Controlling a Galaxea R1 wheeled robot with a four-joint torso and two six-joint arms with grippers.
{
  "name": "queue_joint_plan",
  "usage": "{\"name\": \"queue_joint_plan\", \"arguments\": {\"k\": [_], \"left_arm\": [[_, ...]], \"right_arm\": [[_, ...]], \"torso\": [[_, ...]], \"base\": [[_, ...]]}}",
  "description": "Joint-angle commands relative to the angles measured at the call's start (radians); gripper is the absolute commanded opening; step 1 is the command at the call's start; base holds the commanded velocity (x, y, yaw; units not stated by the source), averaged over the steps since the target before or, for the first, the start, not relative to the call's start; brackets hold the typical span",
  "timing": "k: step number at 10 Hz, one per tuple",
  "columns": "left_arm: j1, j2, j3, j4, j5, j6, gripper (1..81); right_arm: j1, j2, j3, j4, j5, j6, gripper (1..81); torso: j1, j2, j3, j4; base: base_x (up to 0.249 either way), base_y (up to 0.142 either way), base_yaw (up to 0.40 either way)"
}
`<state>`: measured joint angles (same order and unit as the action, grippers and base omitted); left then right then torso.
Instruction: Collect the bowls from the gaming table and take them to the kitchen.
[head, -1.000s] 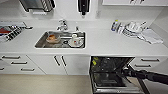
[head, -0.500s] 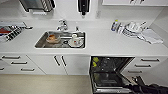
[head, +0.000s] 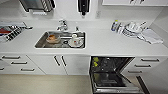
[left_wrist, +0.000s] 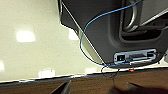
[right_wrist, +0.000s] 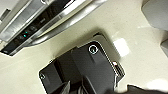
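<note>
I face the kitchen: a white countertop (head: 105, 42), a steel sink (head: 40, 44) with a tap (head: 62, 25), and a dishwasher (head: 111, 75) with its door folded down. In the sink lie a brownish bowl (head: 52, 38) and a white dish (head: 75, 42) with a cup on it. Two small yellow things (head: 95, 61) sit in the dishwasher's rack, too small to identify. The gaming table is out of view. My left gripper (left_wrist: 102, 90) hangs open over a brown wooden surface. My right gripper (right_wrist: 102, 90) is open above my dark base, near the dishwasher door's steel edge (right_wrist: 37, 27). Neither holds anything.
Stacked white dishes (head: 133, 28), a bottle (head: 114, 25) and a cloth (head: 151, 36) stand on the counter's right. A dish rack (head: 10, 32) is at the far left. White drawers (head: 15, 65) and cupboard doors (head: 60, 63) line the front. The lowered dishwasher door (head: 112, 86) juts over the floor.
</note>
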<state>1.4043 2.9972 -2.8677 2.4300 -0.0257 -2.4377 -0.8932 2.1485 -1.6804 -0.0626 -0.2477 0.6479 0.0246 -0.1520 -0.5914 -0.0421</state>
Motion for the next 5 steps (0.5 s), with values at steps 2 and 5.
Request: {"name": "queue_joint_plan", "arguments": {"k": [2, 5], "left_arm": [[0.005, -0.007, -0.006, -0.006, 0.040, -0.001, 81.1], [0.005, -0.013, -0.006, -0.002, 0.040, 0.000, 81.1]], "right_arm": [[-0.287, 0.130, -0.128, -0.006, 0.134, -0.148, 81.1], [-0.391, 0.217, -0.213, -0.008, 0.200, -0.171, 81.1]], "torso": [[0.000, 0.000, 0.000, 0.000], [0.065, -0.102, 0.000, 0.000]], "base": [[0.000, 0.000, 0.000], [0.000, 0.000, 0.000]]}}
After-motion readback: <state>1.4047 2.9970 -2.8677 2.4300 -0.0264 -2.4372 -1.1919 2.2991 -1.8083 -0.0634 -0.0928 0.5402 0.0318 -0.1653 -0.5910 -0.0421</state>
